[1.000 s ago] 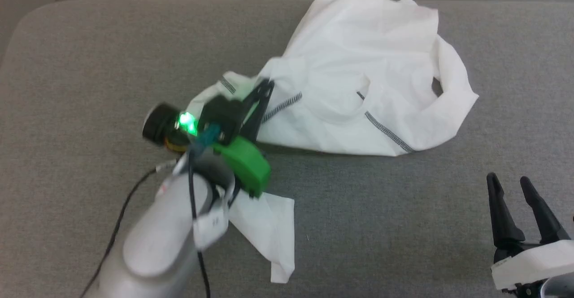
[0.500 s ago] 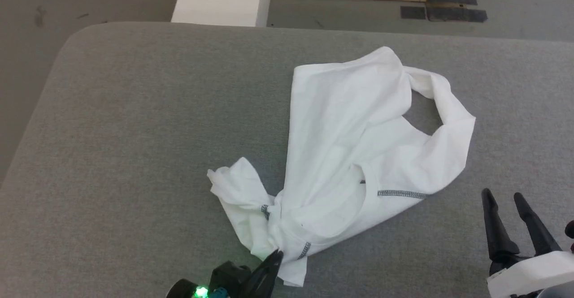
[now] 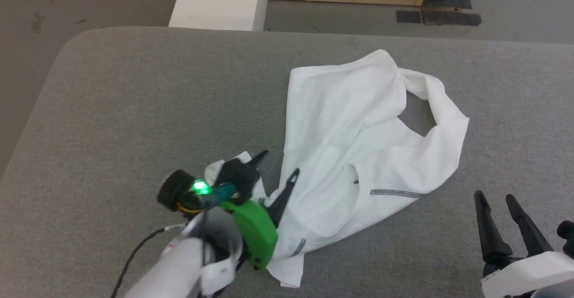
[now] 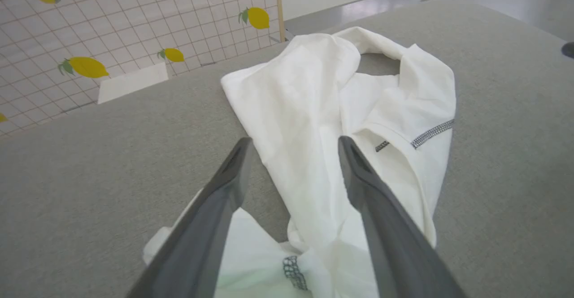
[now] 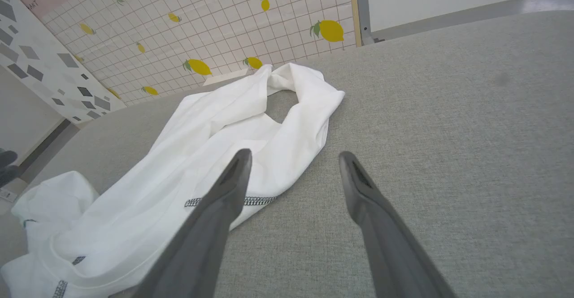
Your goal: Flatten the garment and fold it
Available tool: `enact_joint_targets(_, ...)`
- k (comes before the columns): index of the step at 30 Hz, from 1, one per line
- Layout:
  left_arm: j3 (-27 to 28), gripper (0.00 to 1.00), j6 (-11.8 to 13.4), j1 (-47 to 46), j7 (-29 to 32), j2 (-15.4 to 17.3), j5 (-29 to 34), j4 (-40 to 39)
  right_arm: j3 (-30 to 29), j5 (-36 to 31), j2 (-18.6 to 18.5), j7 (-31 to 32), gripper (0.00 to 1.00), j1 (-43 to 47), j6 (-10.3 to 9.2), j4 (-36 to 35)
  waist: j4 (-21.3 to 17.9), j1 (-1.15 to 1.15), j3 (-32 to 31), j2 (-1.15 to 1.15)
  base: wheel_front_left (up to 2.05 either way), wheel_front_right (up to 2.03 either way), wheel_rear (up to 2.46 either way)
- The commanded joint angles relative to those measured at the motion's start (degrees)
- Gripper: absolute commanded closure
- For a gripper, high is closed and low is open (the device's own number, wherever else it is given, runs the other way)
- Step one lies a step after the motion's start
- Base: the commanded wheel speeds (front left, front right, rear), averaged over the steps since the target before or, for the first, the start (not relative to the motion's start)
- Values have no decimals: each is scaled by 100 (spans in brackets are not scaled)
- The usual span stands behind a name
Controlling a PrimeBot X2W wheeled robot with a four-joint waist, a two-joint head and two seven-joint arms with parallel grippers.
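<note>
A grey cloth-covered tabletop [image 3: 134, 110] with rounded corners stands before a lemon-patterned panel, and a white box [image 3: 217, 0] sits beyond its far edge. The garment [image 3: 341, 123] lies crumpled right of the middle. It runs from a twisted bunch close to the near edge up to a looped fold toward the far right.

The left end effector [image 3: 280, 163] is spread wide and holds nothing, its fingers straddling that near bunch. The right end effector [image 3: 495, 196] is also wide open and empty by the near right corner, clear of the garment.

Closing on the bunch would likely pinch several layers. A pull would then drag the whole heap and tighten the twist rather than spread it.
</note>
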Motion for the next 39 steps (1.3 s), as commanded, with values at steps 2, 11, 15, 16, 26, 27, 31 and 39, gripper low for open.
enact_joint_targets(2, -309, 0, -246, -301, 409, -180, -2, 399, 22, 33, -4, -48, 0, -46, -8, 16, -194, 0, 194, 0, 0, 0, 0)
enact_joint_targets(11, -824, 0, -679, -702, 1445, -663, -447, 1428, -1, 46, -4, -127, 0, -186, -8, 85, -504, 0, 459, 0, 0, 0, 0)
enact_joint_targets(15, -878, 0, -701, -665, 1650, -634, -554, 1453, -25, 54, -4, -159, 0, -186, -8, 122, -498, 0, 460, 0, 0, 0, 0)
enact_joint_targets(16, -896, 0, -698, -666, 1668, -608, -535, 1466, -21, 58, -4, -164, 0, -190, -8, 135, -488, 0, 454, 0, 0, 0, 0)
enact_joint_targets(26, -976, 100, -774, -755, 1080, -600, -381, 1601, -9, 27, -4, -150, 0, -219, -8, 155, -366, 0, 308, 0, 0, 0, 0)
enact_joint_targets(27, -975, 100, -784, -759, 1017, -606, -388, 1597, -15, 21, -4, -145, 0, -214, -8, 156, -357, 0, 288, 0, 0, 0, 0)
enact_joint_targets(31, -941, 100, -811, -762, 742, -621, -429, 1473, -9, 8, -4, -123, 0, -174, -8, 163, -327, 0, 173, 0, 0, 0, 0)
enact_joint_targets(39, -1130, 100, -730, -79, 884, -608, -809, 237, 15, 32, -4, -115, 0, -22, -8, 182, -296, 0, -22, 0, 0, 0, 0)
